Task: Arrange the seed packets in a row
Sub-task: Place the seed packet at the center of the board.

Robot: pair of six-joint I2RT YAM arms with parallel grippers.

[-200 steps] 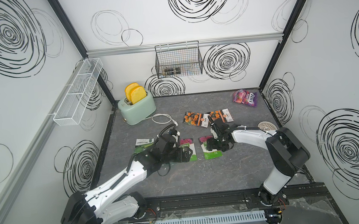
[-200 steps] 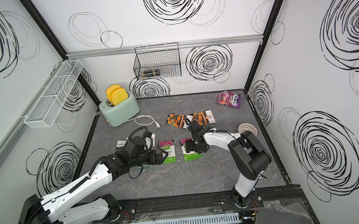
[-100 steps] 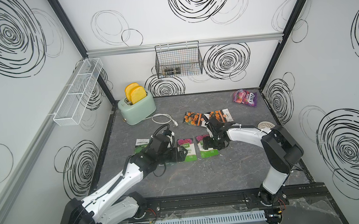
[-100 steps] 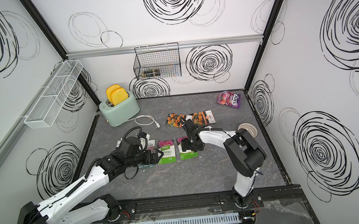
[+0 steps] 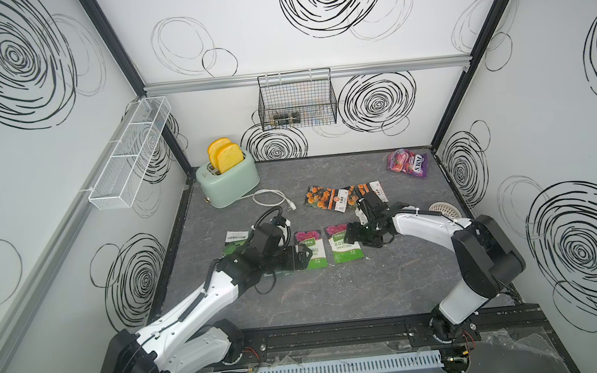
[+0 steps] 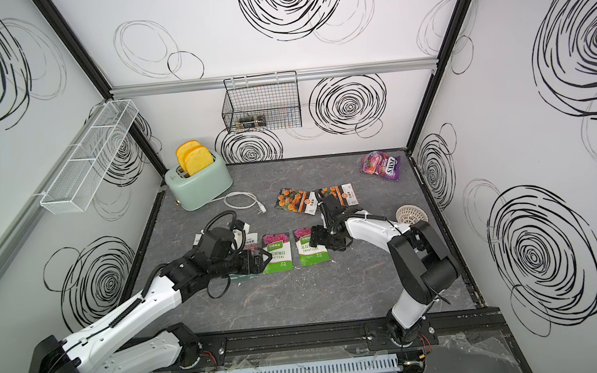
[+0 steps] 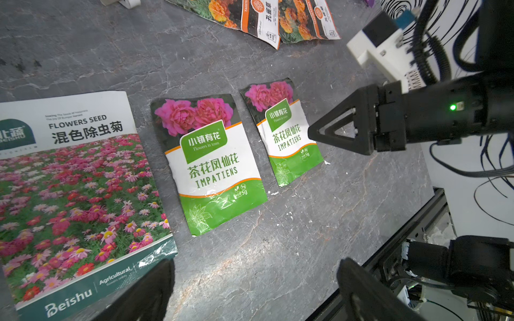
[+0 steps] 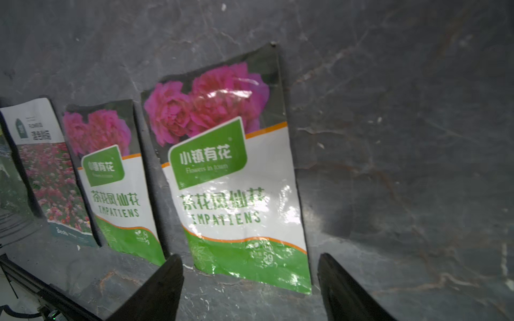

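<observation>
Two green-white IMPATIENS seed packets (image 5: 313,252) (image 5: 343,246) lie side by side mid-table. To their left a pink flower-field packet (image 7: 75,191) lies flat, mostly under my left arm in both top views. A white-topped packet (image 5: 236,237) with dark green shows farther left. Two orange marigold packets (image 5: 322,198) (image 5: 368,189) overlap behind the row. My left gripper (image 7: 254,280) is open over bare table beside the flower-field packet's corner. My right gripper (image 8: 250,280) is open, low over the right IMPATIENS packet (image 8: 230,178), holding nothing.
A mint toaster (image 5: 228,186) with two slices and its white cable (image 5: 272,199) stand at the back left. A purple FOX'S candy bag (image 5: 407,163) lies at the back right. A white round strainer (image 5: 445,210) sits by the right wall. A wire basket (image 5: 297,100) hangs behind.
My right gripper has slid left and back over the right IMPATIENS packet, which shifted slightly left. My left arm drew back a little to the left. Both stayed open.
</observation>
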